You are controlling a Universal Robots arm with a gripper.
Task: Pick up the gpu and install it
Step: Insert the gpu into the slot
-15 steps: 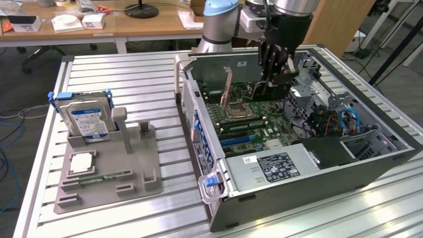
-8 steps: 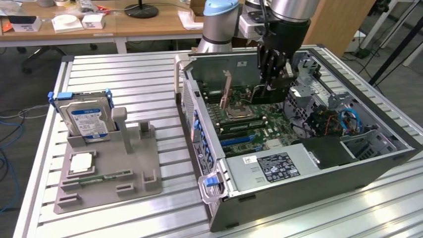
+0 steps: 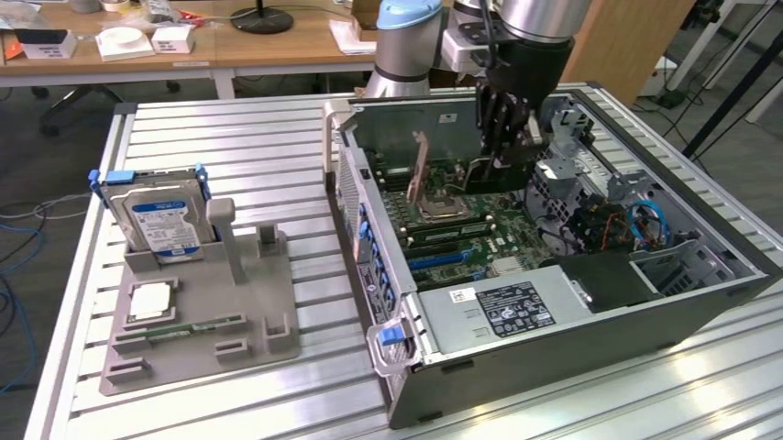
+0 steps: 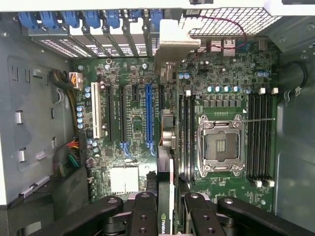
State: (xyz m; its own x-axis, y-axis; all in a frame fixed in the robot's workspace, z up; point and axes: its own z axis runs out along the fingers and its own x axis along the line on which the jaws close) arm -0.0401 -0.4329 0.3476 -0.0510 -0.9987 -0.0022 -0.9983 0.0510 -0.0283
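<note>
This place is a robotics lab inside an office room. An open computer case (image 3: 551, 266) lies on a table (image 3: 245, 137) made of aluminium profiles, and a grey fixture (image 3: 202, 312) beside it holds a hard drive (image 3: 165, 220) and other parts. Behind the table stand wooden desks (image 3: 183, 50) with small boxes, an office chair (image 3: 80, 96) and loose cables (image 3: 18, 229) on the floor.
</note>
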